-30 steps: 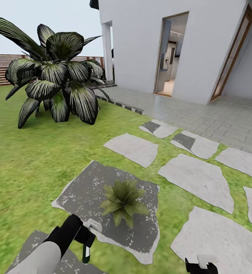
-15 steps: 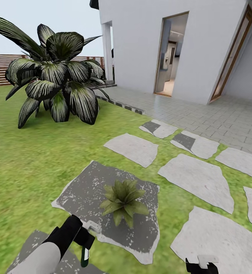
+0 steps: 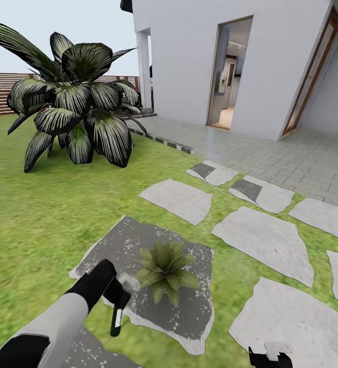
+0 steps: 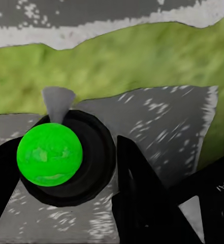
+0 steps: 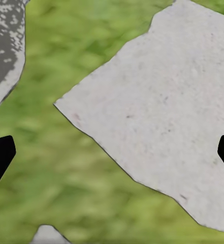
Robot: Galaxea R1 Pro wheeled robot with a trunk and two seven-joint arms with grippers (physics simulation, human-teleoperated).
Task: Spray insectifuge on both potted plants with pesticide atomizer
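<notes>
Left gripper (image 3: 119,301), fingers pinching the atomizer (image 3: 116,322), has advanced toward 1 o'clock, nearer the plant (image 3: 165,271), suggesting spraying proceeds; right gripper (image 3: 269,358) finger spread unclear.

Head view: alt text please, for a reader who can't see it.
The left gripper holds the pesticide atomizer beside a small potted plant on a dark wet-looking paving stone. Lawn, a big dark-leaved shrub and a white house lie beyond.
</notes>
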